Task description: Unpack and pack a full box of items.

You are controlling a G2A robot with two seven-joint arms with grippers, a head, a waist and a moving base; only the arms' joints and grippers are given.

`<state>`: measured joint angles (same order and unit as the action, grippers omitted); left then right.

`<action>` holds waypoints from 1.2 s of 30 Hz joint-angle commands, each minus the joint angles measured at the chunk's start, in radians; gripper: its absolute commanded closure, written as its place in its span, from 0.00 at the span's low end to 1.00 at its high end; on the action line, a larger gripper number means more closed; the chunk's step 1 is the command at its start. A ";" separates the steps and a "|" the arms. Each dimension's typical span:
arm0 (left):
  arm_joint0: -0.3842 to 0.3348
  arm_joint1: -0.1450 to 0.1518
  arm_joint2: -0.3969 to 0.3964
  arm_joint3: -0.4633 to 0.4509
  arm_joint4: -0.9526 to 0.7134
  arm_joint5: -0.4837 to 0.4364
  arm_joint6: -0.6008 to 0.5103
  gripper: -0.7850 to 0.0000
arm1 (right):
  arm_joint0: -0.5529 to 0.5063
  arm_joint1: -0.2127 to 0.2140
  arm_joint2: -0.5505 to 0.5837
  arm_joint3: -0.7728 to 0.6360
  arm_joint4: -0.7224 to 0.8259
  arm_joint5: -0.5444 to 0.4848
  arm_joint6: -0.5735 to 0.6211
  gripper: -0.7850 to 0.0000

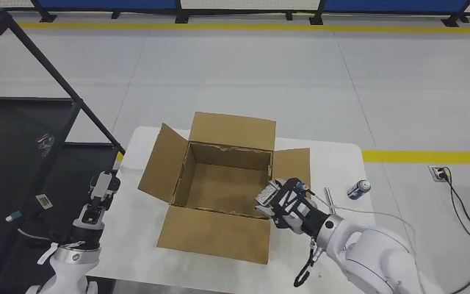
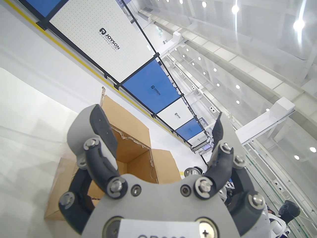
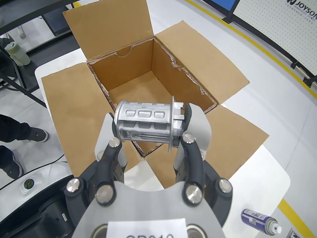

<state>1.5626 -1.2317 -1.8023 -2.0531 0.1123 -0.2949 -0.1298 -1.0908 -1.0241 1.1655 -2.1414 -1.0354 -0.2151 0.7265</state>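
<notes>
An open cardboard box (image 1: 220, 187) stands in the middle of the white table (image 1: 334, 158), all flaps spread out; what I see of its inside is bare. My right gripper (image 1: 273, 197) hovers at the box's near right corner, shut on a silver metal cylinder part (image 3: 146, 124) (image 1: 267, 194) held crosswise between the fingers. In the right wrist view the box (image 3: 148, 75) lies just beyond the part. My left gripper (image 1: 103, 187) (image 2: 158, 127) stays at the table's left edge, tilted upward and open, with nothing between its fingers; the box (image 2: 138, 147) shows behind it.
A blue spray can (image 1: 358, 189) (image 3: 260, 221) lies on the table right of the box, with a thin rod (image 1: 328, 198) beside it. A black metal rack (image 1: 44, 147) stands left of the table. A person's feet (image 3: 14, 137) show on the floor.
</notes>
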 commanded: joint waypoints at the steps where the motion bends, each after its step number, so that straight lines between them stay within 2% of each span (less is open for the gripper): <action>1: 0.000 0.000 0.000 0.000 0.000 0.000 0.000 0.00 | 0.000 0.000 0.000 0.000 0.000 0.000 0.000 1.00; 11: 0.000 0.000 0.000 0.000 0.000 0.000 0.000 0.00 | 0.000 0.000 0.000 0.000 0.000 0.000 0.000 1.00; 13: 0.000 0.000 0.000 0.000 0.000 0.000 0.000 0.00 | -0.003 -0.006 -0.016 0.020 0.033 0.021 -0.038 1.00; 15: 0.000 0.000 0.004 -0.006 0.003 0.006 -0.001 0.00 | 0.044 -0.021 -0.071 0.069 0.086 0.027 -0.062 1.00; 17: 0.001 0.000 0.007 -0.014 0.010 0.009 -0.002 0.00 | 0.145 -0.043 -0.160 0.151 0.084 0.045 -0.034 1.00; 20: 0.015 -0.001 0.003 -0.028 0.014 0.005 0.010 0.00 | 0.333 -0.098 -0.324 0.299 0.055 0.140 0.019 1.00; 26: 0.070 -0.006 -0.031 -0.044 0.001 -0.010 0.068 0.00 | 0.630 -0.250 -0.589 0.677 0.132 0.295 0.029 1.00; 30: 0.104 -0.009 -0.057 -0.050 -0.012 -0.022 0.098 0.00 | 0.732 -0.347 -0.685 0.919 0.205 0.336 0.001 1.00; 36: 0.124 -0.012 -0.068 -0.054 -0.022 -0.030 0.105 0.00 | 0.796 -0.460 -0.762 1.189 0.247 0.379 -0.033 1.00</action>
<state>1.6854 -1.2437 -1.8717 -2.1074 0.0898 -0.3244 -0.0244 -0.2991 -1.4659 0.4124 -1.0058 -0.7970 0.1608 0.7017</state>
